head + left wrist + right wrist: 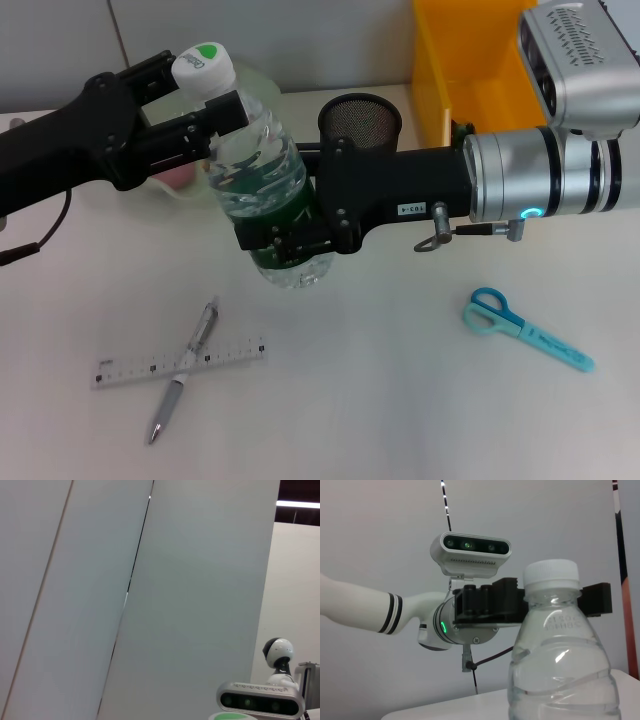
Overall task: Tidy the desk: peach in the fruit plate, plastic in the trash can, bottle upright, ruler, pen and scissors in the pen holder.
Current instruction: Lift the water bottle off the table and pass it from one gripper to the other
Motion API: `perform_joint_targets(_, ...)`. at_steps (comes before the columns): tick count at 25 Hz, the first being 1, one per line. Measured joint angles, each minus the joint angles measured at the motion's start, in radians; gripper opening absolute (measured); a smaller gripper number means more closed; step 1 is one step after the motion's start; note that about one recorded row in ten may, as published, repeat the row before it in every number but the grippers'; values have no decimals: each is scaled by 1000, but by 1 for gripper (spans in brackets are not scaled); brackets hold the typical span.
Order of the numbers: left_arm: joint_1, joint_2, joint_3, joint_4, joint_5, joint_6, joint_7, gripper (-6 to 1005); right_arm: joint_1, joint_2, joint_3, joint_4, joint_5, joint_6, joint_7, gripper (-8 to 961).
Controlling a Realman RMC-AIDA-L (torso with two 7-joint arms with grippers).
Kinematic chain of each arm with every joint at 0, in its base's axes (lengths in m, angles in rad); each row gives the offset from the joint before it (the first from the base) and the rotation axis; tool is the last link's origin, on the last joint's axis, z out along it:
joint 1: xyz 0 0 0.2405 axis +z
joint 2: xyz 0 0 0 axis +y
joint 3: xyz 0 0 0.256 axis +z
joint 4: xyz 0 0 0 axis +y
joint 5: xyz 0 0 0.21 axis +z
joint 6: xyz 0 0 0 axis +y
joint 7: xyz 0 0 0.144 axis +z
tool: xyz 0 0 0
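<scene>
A clear water bottle (262,175) with a white and green cap is held above the desk, leaning a little. My left gripper (205,105) is shut on its neck just under the cap. My right gripper (290,238) is shut on its lower body. The right wrist view shows the bottle (560,675) close up with the left gripper (545,602) at its neck. A pen (186,368) lies across a clear ruler (235,354) at the front left. Blue scissors (525,331) lie at the front right. The black mesh pen holder (360,116) stands behind the right gripper. The bottle is plastic.
A yellow bin (470,75) stands at the back right. A pale plate (262,80) sits behind the bottle, and a pink peach (176,176) shows partly under my left arm. The left wrist view shows wall panels and the right arm's camera (260,700).
</scene>
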Motion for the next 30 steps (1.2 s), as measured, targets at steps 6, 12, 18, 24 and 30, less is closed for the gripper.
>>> perform_joint_targets(6, -2, 1, 0, 0, 1, 0, -2, 754, 0, 0, 0, 0, 0, 0, 0, 766)
perform_joint_targets(12, -6, 2, 0, 0, 6, 0, -4, 711, 0, 0, 0, 0, 0, 0, 0, 766)
perform_joint_targets(18, -9, 3, 7, 0, 6, 0, -7, 664, 0, 0, 0, 0, 0, -3, 0, 766)
perform_joint_targets(24, -9, 3, 11, 0, 4, 0, -8, 634, -2, 0, 0, 0, 1, -6, 1, 765)
perform_joint_targets(30, -7, 3, 11, 0, 1, 1, -8, 577, -3, 0, 0, 0, 2, -6, 2, 765)
